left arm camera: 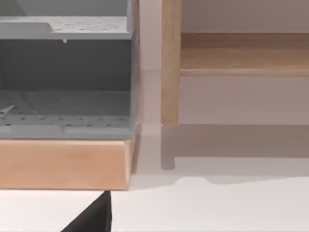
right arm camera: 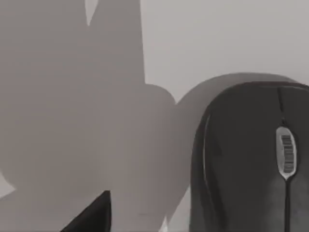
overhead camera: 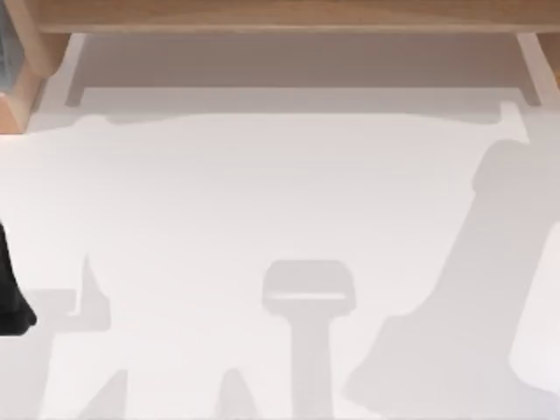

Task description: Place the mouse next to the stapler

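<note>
A black mouse [right arm camera: 246,159] with a grey scroll wheel lies on the white table, close under my right wrist camera. A black corner of my right gripper [right arm camera: 94,217] shows beside it, a short gap away from the mouse's side. The stapler is out of view. My left arm [overhead camera: 10,297] is a dark shape at the table's left edge. A black corner of my left gripper [left arm camera: 94,217] hangs over the white table, in front of a wooden base.
A wooden shelf [overhead camera: 280,16] runs along the back of the table, with a leg [left arm camera: 170,63] standing on the surface. At the back left, a grey perforated organiser [left arm camera: 65,77] sits on a wooden base [left arm camera: 63,164]. Arm shadows fall across the white table [overhead camera: 262,192].
</note>
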Robot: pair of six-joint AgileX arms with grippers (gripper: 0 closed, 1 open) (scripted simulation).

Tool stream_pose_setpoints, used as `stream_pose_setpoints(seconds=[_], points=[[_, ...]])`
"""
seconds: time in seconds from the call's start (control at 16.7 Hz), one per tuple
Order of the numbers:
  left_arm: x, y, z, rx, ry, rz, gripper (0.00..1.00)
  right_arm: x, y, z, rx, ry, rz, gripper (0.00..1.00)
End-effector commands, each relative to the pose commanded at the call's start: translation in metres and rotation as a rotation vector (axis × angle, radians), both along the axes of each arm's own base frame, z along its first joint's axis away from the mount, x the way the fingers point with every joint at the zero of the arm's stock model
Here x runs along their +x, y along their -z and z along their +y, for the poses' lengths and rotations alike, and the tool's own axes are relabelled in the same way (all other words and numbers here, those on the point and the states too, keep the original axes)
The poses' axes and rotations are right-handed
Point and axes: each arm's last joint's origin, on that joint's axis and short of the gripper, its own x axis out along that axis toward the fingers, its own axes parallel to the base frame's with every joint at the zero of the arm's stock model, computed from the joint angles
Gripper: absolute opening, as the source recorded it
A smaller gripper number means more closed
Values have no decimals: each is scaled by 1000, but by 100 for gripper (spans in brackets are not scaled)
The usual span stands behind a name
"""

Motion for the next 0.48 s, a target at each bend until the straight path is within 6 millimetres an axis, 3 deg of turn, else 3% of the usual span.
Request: stream_pose_setpoints(seconds=[0.24,0.48], points=[[0,0,0,0,0,0,100,0,0,0,0,0,0,100],[0,0,0,0,0,0,100,0,0,0,0,0,0,70]])
